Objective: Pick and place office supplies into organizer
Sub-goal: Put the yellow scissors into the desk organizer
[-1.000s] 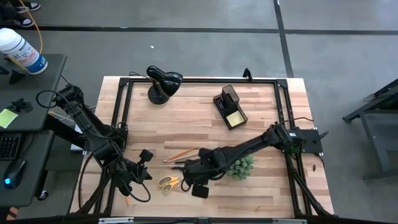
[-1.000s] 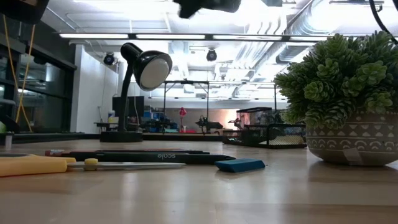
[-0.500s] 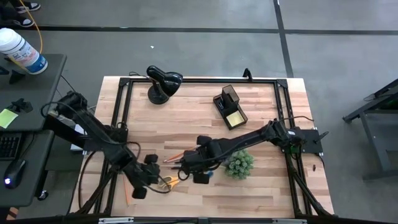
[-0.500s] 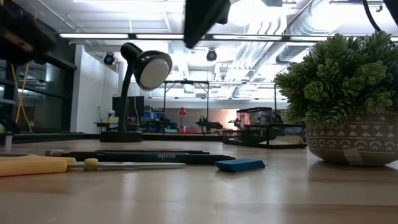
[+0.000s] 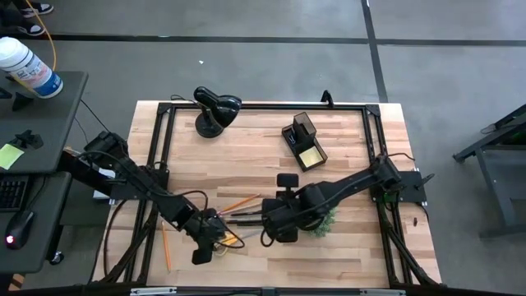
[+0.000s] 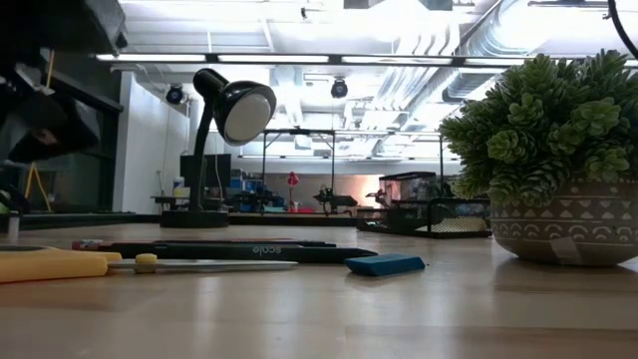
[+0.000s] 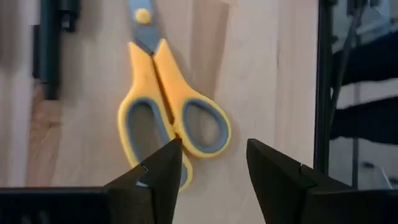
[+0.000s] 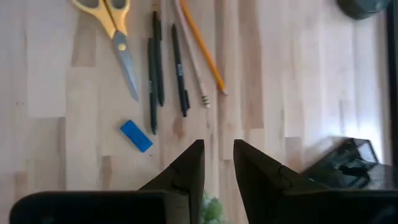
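1 item looks stowed so far, and the rest lie loose on the surface, so by my judgement the task is at an early stage.

Nearest the front edge, toward the left corner, the left gripper point(image 7: 214, 149) hangs just above the yellow-handled scissors point(image 7: 171, 106), fingers partly open and holding nothing; the handle loops lie just ahead of the gap. The scissors lie flat on the wood, and grasping them looks like the step in hand. 1 orange pencil point(image 5: 165, 247) lies apart, by the left edge.

Just beyond the scissors, near the middle of the surface, lie 3 thin black pens point(image 8: 155, 62), 2 pencils point(image 8: 200, 46) and a small blue item point(image 8: 135, 135), all untouched. The right gripper point(image 8: 219, 149) hovers above this group, beside the green plant point(image 5: 322, 220), with a narrow gap between its fingers and nothing in it.

Farther back, toward the far right corner, stands the black organizer point(image 5: 302, 125). The yellow sticky-note pad point(image 5: 311, 156) sits in its lower tray; I cannot tell whether the tall compartment holds anything. At the far edge, left of it, stands the desk lamp point(image 5: 215, 111).

Left to do: scissors, pens, pencils and the blue item.
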`<state>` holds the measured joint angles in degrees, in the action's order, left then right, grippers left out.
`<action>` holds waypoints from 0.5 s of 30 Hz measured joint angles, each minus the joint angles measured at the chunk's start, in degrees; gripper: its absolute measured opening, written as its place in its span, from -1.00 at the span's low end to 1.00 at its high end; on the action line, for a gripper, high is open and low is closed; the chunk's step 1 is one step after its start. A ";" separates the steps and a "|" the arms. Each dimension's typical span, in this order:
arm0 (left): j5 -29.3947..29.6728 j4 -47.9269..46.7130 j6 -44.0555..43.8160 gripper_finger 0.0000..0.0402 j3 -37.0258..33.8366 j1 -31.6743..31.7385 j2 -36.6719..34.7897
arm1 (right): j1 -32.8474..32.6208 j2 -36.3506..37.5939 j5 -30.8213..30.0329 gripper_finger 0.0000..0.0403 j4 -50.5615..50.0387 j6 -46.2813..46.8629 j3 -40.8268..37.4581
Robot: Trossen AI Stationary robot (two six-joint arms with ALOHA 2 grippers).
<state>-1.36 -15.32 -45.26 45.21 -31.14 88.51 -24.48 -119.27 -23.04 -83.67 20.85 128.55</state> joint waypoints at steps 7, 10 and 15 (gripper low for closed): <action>2.34 -12.94 -5.49 -0.26 7.85 0.02 -0.07 | -0.01 2.06 -2.14 -0.59 -1.76 1.63 0.00; 2.32 -17.58 -6.85 -0.30 11.08 -0.12 -0.07 | -0.01 2.09 -2.61 -0.59 -2.54 1.63 0.00; 3.78 -20.23 -6.54 -0.33 13.02 -0.80 1.10 | 0.27 2.13 -4.03 -0.59 -2.66 1.63 0.00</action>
<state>2.42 -35.56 -51.81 58.24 -31.94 89.61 -24.21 -117.14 -27.07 -86.32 22.48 128.55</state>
